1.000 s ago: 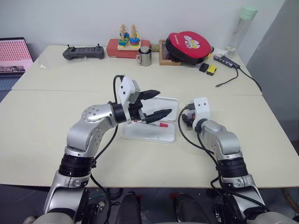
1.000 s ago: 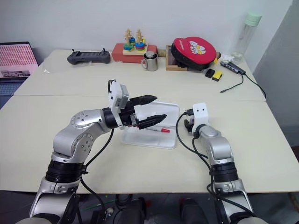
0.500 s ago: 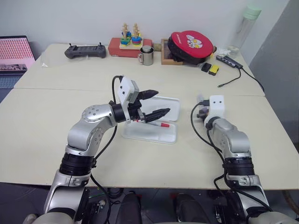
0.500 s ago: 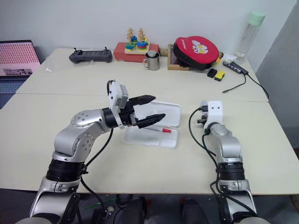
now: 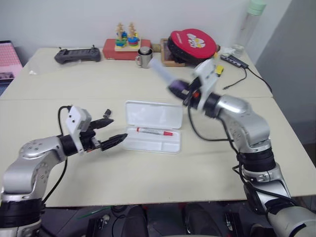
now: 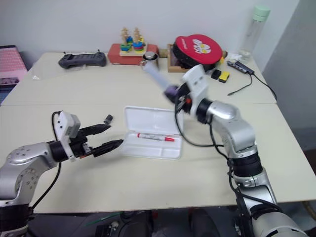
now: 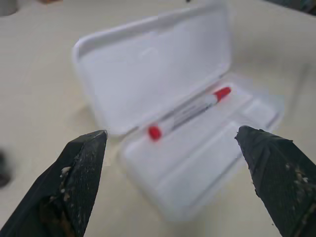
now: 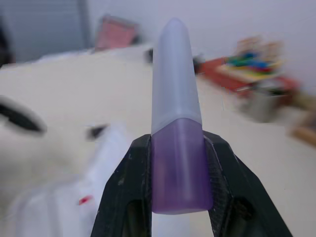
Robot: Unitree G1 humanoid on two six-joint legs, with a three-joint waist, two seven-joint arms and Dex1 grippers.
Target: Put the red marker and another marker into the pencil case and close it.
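Pale beige tabltop (image 5: 148,168) against a white wall, with a black controller (image 5: 77,54), a toy of coloured rings (image 5: 123,35), a metal mug (image 5: 144,57) and a red round pouch (image 5: 192,43) along the far edge.

Near the middle, the pencil case (image 5: 152,127), lying open, lid flat toward the far side. Inside the near tray, the red marker (image 5: 154,132), lying lengthwise, red cap at one end and red tip at the other.

Left gripper (image 5: 109,131): fingers (image 7: 81,177) spread wide, released, holding nothing, touching nothing. Just ahead of those fingertips, the open case, with the red marker between the two tips as seen from the left wrist. On the tabletop just beyond the upper finger, a small black cylinder (image 6: 108,118).

Right gripper (image 8: 180,168): fingers (image 8: 126,192) clenched on another marker (image 8: 177,113), grasping its darker purple end from both sides, the pale lilac part standing out past the fingertips. Held up in the air, beyond the far right corner of the case, apart from the tabletop. Below and ahead of these fingers, the white case, blurred.
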